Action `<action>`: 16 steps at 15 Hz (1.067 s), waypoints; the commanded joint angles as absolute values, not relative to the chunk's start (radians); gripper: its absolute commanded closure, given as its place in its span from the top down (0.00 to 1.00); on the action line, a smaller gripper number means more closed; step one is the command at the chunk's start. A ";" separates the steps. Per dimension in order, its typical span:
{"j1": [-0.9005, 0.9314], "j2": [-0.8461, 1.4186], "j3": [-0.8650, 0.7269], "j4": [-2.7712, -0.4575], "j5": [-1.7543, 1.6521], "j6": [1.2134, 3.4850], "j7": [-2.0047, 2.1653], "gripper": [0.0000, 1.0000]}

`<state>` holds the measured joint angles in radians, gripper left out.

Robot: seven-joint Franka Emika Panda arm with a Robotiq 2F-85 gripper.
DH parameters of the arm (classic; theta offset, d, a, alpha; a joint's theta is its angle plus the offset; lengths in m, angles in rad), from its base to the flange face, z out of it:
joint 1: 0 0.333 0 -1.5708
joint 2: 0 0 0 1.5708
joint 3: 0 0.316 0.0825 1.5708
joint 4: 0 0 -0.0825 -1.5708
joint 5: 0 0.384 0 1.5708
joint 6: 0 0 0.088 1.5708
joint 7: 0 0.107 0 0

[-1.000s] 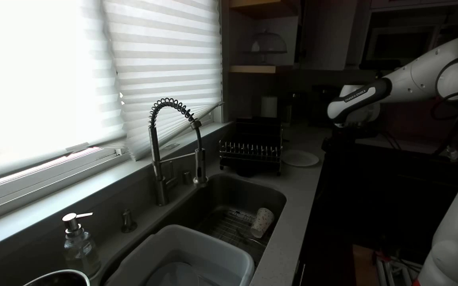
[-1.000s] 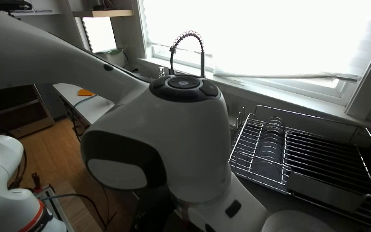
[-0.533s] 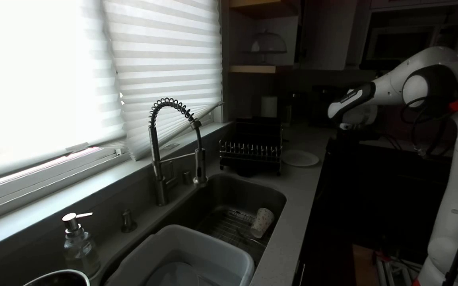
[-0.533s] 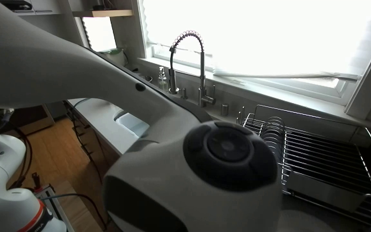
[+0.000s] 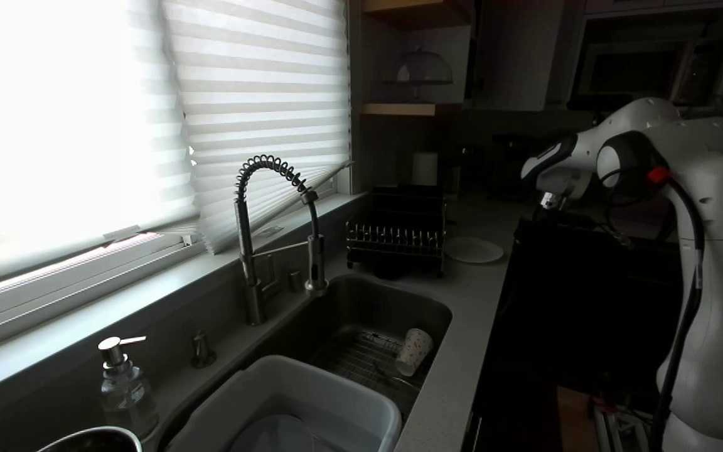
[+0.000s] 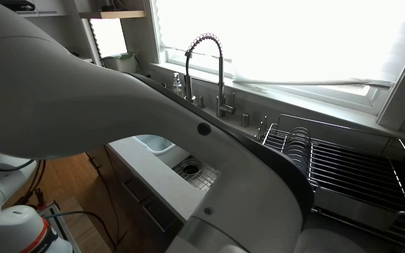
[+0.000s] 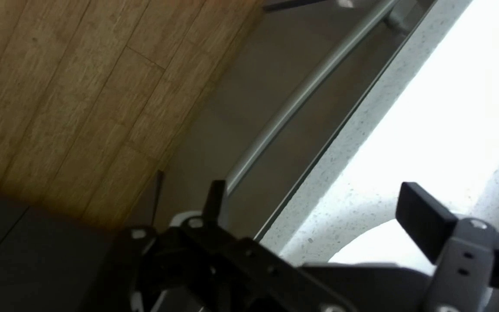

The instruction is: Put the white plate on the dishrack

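Observation:
The white plate lies flat on the counter, right beside the dishrack, in an exterior view. In an exterior view the plate's dim rim is partly hidden by the arm. The black wire dishrack has a row of upright prongs. In the wrist view my gripper is open and empty, fingers wide apart. Its right finger is over the plate's edge; its left finger is over the drawer front beyond the counter edge. The gripper's body hides much of the plate there.
The sink with a grey tub and a speckled cup lies in front of the rack. A spring faucet stands by the window. A bar handle runs along the drawer below the counter edge.
The arm's elbow and forearm have swung lower and to the left in an exterior view, and the wrist has tilted. The plate and dishrack have not moved.

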<state>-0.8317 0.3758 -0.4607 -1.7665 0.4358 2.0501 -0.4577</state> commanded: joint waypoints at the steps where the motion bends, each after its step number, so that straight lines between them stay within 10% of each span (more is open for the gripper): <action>1: -0.949 0.474 -0.369 -1.622 0.500 1.954 -0.436 1.00; 16: -1.114 0.684 -0.170 -1.344 0.547 1.873 -0.215 1.00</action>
